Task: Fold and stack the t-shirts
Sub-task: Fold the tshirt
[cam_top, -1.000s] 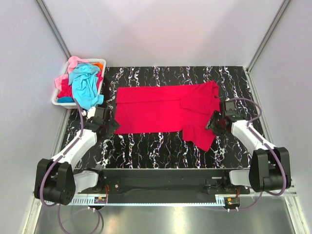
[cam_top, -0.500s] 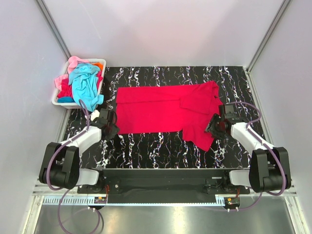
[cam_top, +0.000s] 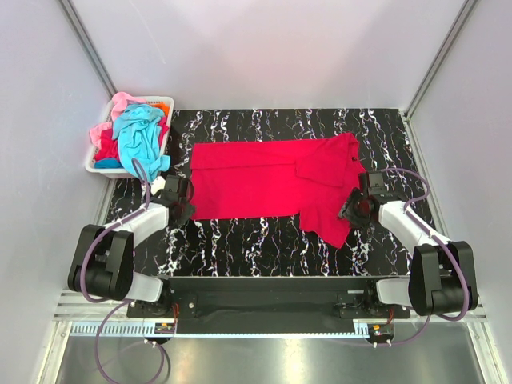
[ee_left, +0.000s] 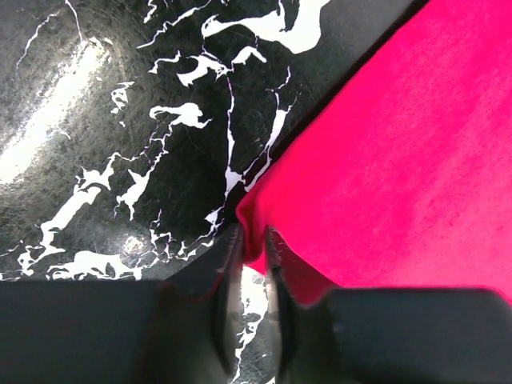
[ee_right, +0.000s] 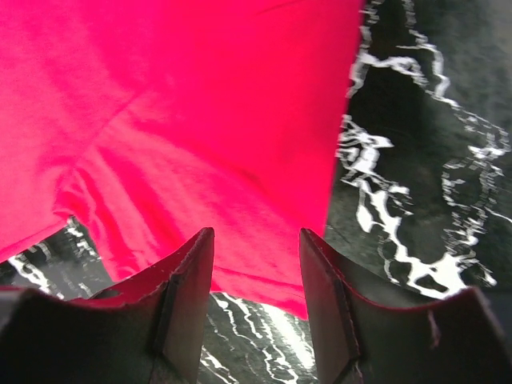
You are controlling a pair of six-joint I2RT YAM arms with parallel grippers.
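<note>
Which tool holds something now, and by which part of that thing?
The left tool pinches the red t-shirt at its near left corner. The right tool stands open above the shirt's edge and holds nothing.

Crimson t-shirt (cam_top: 264, 188) lies spread, perhaps half-folded; other t-shirts (cam_top: 138, 136) heaped.

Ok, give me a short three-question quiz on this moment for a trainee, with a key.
1. True or false: the left pincer is shut on a corner of the crimson t-shirt.
2. Where is the turquoise t-shirt? A. spread flat beside the crimson one; B. on top of the heap in the white basket; C. hanging from an arm.
3. Fill in: the right pincer has its jaws ____, straddling the crimson cloth's edge.
Key: 1 true; 2 B; 3 open.
</note>
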